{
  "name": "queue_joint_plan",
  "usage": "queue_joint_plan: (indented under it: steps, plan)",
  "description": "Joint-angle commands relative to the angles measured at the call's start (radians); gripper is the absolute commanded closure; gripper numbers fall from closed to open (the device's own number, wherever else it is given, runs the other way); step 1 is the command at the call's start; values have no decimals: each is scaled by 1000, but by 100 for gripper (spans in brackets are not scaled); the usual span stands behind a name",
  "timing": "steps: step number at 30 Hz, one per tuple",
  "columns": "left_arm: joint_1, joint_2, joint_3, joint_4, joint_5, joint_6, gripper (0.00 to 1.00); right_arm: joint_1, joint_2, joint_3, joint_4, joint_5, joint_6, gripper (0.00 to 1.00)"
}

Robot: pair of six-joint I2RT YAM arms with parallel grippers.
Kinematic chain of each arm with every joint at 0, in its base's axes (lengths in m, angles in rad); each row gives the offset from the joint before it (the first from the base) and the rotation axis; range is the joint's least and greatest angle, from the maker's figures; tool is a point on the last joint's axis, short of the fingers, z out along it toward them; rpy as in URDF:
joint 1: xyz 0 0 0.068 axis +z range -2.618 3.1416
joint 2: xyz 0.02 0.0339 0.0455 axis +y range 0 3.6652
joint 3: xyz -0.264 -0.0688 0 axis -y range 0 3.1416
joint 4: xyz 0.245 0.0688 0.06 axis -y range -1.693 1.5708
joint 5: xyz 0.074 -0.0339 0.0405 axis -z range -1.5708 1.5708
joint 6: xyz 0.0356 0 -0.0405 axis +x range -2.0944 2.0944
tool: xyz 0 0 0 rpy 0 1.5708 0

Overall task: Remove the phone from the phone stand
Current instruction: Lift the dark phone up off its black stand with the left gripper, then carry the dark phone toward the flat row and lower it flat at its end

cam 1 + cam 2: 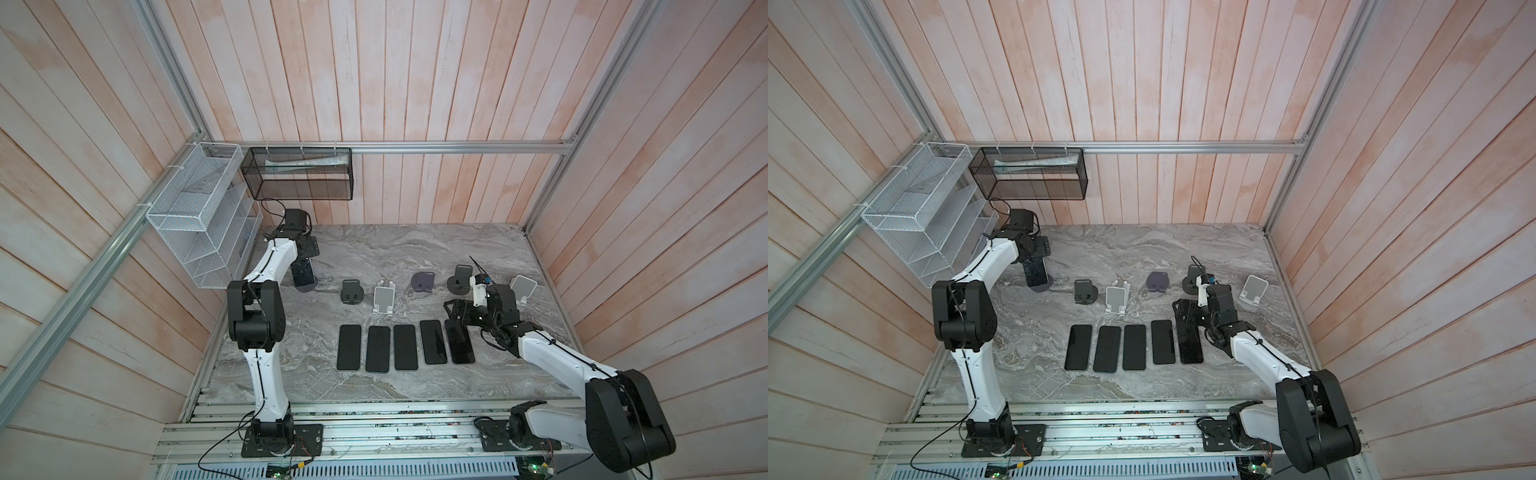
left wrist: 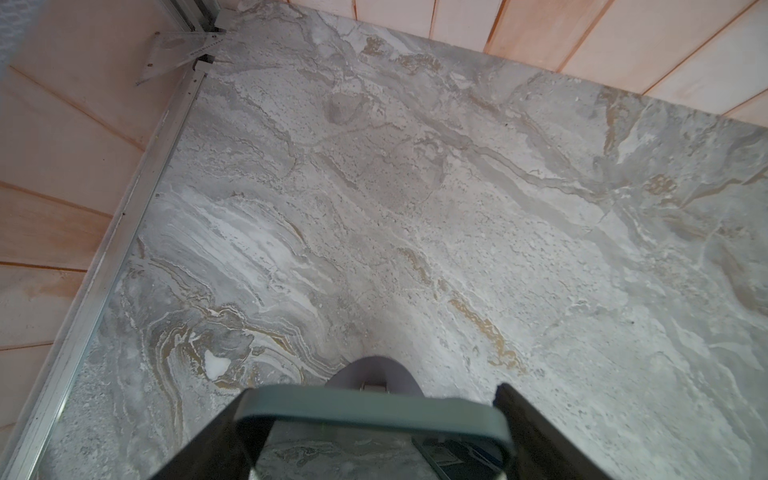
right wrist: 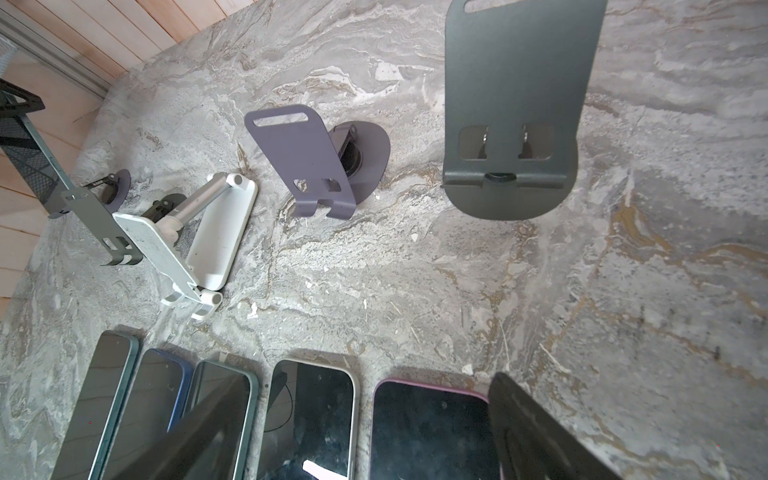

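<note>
Marble surface (image 1: 374, 257): five phones (image 1: 405, 347) flat; one phone (image 1: 302, 270) on stand (image 1: 309, 287) at ten o'clock. Left tool (image 2: 370, 409) flanks it, grip unclear; right tool (image 3: 365, 386) spread.

Pale pink plank walls (image 1: 415, 83) enclose a grey marbled tabletop (image 1: 374, 249), edged by aluminium framing (image 1: 457, 146).

- My left pincer (image 2: 365, 405) straddles the phone (image 2: 415, 411) at the lower edge of the left wrist view. Both are cut off there, and I cannot tell whether my pads touch its sides.
- The phone stand (image 2: 374, 368) shows only a sliver of its base behind the phone.
- In the right wrist view the lower edge crops the row of phones (image 3: 307, 415). The blurred fingers of my right pincer (image 3: 374, 386) cover parts of them.
- The black mesh basket (image 1: 297, 172) holds something pale, too small to identify.
</note>
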Motion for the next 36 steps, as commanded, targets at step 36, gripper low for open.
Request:
queue_joint_plan:
  steps: [36]
  plan:
    - [-128,-457,-349,-2,-83,30,36,4,-34,11,12,-6,-10,8]
